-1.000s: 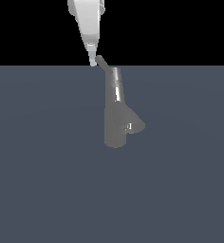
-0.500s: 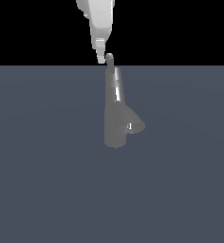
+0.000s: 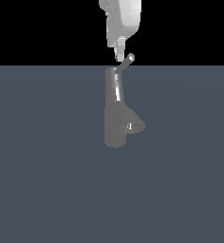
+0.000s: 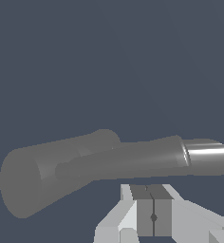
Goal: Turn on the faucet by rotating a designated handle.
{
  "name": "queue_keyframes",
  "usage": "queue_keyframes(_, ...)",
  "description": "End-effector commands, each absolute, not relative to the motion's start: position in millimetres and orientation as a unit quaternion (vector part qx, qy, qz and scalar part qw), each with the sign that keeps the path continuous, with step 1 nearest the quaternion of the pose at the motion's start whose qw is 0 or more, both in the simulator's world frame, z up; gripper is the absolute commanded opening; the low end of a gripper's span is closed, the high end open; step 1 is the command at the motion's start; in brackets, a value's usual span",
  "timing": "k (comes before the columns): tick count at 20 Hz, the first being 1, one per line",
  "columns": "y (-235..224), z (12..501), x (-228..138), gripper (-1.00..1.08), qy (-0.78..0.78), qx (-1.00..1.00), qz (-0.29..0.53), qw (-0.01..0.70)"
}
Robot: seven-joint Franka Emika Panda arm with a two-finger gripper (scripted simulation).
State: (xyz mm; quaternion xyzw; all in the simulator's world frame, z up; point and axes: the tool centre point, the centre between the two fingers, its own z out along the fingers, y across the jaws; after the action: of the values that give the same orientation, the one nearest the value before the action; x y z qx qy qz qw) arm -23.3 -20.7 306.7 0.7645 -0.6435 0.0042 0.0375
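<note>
The grey faucet [image 3: 115, 118] stands upright in the middle of the exterior view, with its stubby spout [image 3: 135, 126] angled toward that view's right. The thin handle [image 3: 125, 63] sticks up and toward that view's right from the top cap. My white gripper [image 3: 119, 55] hangs over the cap, its tips against the handle's side on that view's left. In the wrist view the fingers [image 4: 145, 209] are pressed together with nothing between them, just beside the faucet [image 4: 85, 161], which lies across the picture with a shiny end [image 4: 206, 156].
The faucet stands on a flat dark blue-grey surface [image 3: 47, 180] that fills the lower part of the exterior view. Above it the background is black. No other objects show.
The gripper has moved toward the exterior view's right. The handle has swung with it, from pointing toward that view's upper left to pointing toward its upper right.
</note>
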Motion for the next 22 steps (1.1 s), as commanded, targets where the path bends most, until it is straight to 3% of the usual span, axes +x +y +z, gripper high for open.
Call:
queue_keyframes(1, -55.6, 301.2, -24.4, -1.00, -0.656, 0.753, 0.000, 0.043)
queue_keyframes(3, -61.5, 301.1, -23.8, -1.00, -0.657, 0.753, 0.000, 0.043)
queue_keyframes(4, -34.5, 305.4, -20.9, -1.00, -0.643, 0.765, 0.002, 0.037)
queue_keyframes(22, -82.4, 286.0, 17.4, -1.00, -0.651, 0.758, 0.001, 0.041)
